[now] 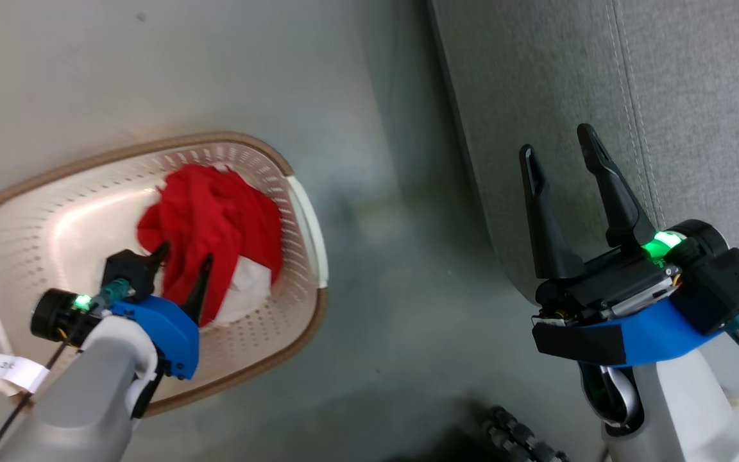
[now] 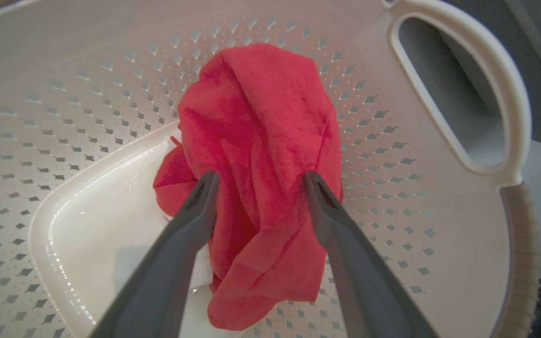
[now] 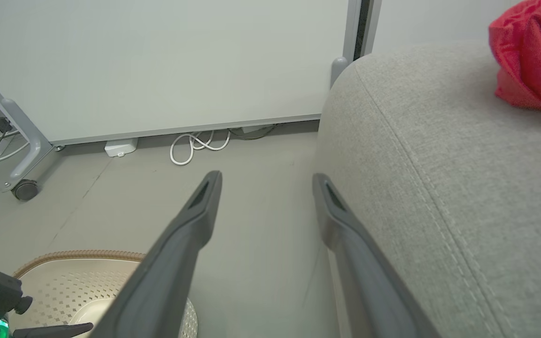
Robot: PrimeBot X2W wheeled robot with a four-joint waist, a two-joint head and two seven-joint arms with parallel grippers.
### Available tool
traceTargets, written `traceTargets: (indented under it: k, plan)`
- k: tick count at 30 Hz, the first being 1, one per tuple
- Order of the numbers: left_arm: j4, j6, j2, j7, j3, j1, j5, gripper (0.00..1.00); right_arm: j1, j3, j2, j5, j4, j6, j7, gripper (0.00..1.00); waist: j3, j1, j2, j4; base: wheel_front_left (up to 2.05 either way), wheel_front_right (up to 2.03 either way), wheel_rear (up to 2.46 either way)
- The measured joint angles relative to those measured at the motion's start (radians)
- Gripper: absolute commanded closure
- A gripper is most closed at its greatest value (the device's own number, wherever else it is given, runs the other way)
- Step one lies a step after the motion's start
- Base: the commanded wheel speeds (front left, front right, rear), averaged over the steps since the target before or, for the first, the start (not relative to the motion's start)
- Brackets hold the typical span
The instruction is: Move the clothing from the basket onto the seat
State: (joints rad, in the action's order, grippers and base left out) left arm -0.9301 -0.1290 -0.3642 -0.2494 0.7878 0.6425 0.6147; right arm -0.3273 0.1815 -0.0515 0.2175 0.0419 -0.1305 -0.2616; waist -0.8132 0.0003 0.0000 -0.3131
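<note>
1. Clothes (image 1: 215,205) lie bunched in basket (image 1: 55,212); one more red piece (image 3: 529,61) is on seat (image 1: 536,96).
2. L gripper (image 1: 186,253): jaws apart, either side of basket clothes.
3. R gripper (image 1: 555,140): jaws apart, empty, by seat edge.

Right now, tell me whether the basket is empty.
Not empty: a bunched red garment lies inside the basket, against its perforated side.

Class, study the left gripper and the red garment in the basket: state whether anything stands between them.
Nothing visible does. The open left gripper sits inside the basket, its fingers on either side of the red garment, with no other object between.
</note>
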Motion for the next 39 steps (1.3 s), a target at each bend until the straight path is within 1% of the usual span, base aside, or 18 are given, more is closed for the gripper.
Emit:
traceTargets:
  k: [3, 5, 10, 11, 12, 20, 26, 28, 32, 36, 39]
  plan:
    - [-0.015, 0.000, -0.018, 0.002, 0.033, 0.026, 0.028, 0.00, -0.002, 0.005, 0.000, 0.018, 0.017, 0.000, 0.000, 0.00, -0.055, 0.0000, 0.0000, -0.036, 0.00, 0.00, 0.00]
    - [-0.021, 0.000, -0.021, 0.008, 0.058, 0.040, 0.044, 0.00, -0.001, 0.003, 0.000, 0.022, 0.025, 0.000, 0.000, 0.00, -0.085, 0.0000, 0.0000, -0.055, 0.00, 0.00, 0.00]
    - [-0.041, 0.000, -0.029, 0.031, 0.113, 0.072, 0.096, 0.00, 0.001, 0.003, 0.000, 0.032, 0.038, 0.000, 0.000, 0.00, -0.131, -0.0001, 0.0000, -0.081, 0.00, 0.00, 0.00]
    - [-0.048, 0.000, -0.031, 0.037, 0.123, 0.078, 0.102, 0.74, 0.002, 0.004, 0.000, 0.032, 0.041, 0.000, 0.000, 0.00, -0.134, -0.0001, 0.0000, -0.084, 0.00, 0.00, 0.00]
    - [-0.054, 0.000, -0.032, 0.037, 0.131, 0.085, 0.109, 1.00, 0.002, 0.005, 0.000, 0.034, 0.042, 0.000, 0.000, 0.00, -0.137, -0.0001, 0.0000, -0.085, 0.00, 0.00, 0.00]
    - [-0.071, 0.000, -0.039, 0.027, 0.192, 0.116, 0.166, 1.00, -0.001, 0.012, 0.000, 0.042, 0.038, 0.000, 0.000, 0.00, -0.138, -0.0003, 0.0000, -0.088, 0.00, 0.00, 0.00]
    - [-0.081, 0.000, -0.049, 0.009, 0.219, 0.125, 0.218, 1.00, -0.019, 0.028, 0.000, 0.048, 0.023, 0.000, -0.001, 0.00, -0.128, -0.0002, 0.0000, -0.092, 0.00, 0.00, 0.00]
    - [-0.081, 0.000, -0.043, 0.003, 0.230, 0.126, 0.233, 1.00, -0.026, 0.029, 0.000, 0.042, 0.014, 0.000, -0.001, 0.00, -0.116, -0.0002, 0.0000, -0.089, 0.00, 0.00, 0.00]
    - [-0.073, 0.000, -0.010, -0.006, 0.261, 0.117, 0.260, 1.00, -0.029, 0.031, 0.001, 0.012, -0.013, 0.000, -0.001, 0.00, -0.064, -0.0002, 0.0000, -0.069, 0.00, 0.00, 0.00]
    - [-0.040, 0.000, 0.026, -0.012, 0.306, 0.077, 0.267, 1.00, -0.027, 0.021, 0.002, -0.042, -0.046, 0.000, -0.001, 0.00, 0.022, -0.0004, 0.0000, -0.039, 0.00, 0.00, 0.00]
    - [-0.003, 0.000, 0.040, -0.012, 0.326, 0.036, 0.277, 1.00, -0.018, 0.005, 0.002, -0.062, -0.071, 0.000, -0.001, 0.00, 0.098, -0.0005, 0.0001, -0.013, 0.00, 0.00, 0.00]
